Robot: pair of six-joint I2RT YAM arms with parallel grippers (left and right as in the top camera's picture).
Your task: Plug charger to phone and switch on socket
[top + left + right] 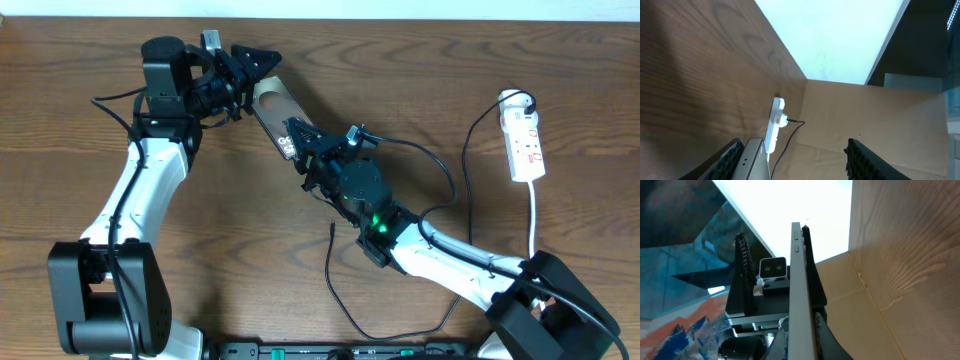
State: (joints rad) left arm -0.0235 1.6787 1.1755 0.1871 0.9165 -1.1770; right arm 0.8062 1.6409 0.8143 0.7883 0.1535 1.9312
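The phone (pixel 272 105) is lifted off the table and held flat. My right gripper (pixel 298 140) is shut on its lower end, and in the right wrist view the phone's grey edge (pixel 799 280) runs between the fingers (pixel 807 335). My left gripper (pixel 250 78) is open around the phone's upper end. In the left wrist view the phone (pixel 754 160) lies against the left finger, with a wide gap (pixel 795 155) to the other finger. The charger (pixel 340 300) loops over the table, its plug tip (pixel 332 230) lying loose. The socket (pixel 526 140) lies at the far right and also shows in the left wrist view (pixel 774 125).
The charger's other end sits in the socket's top end (pixel 524 100). The socket's white cord (pixel 533 215) runs down towards the right arm's base. Thicker black arm cables (pixel 440 170) arch beside the right arm.
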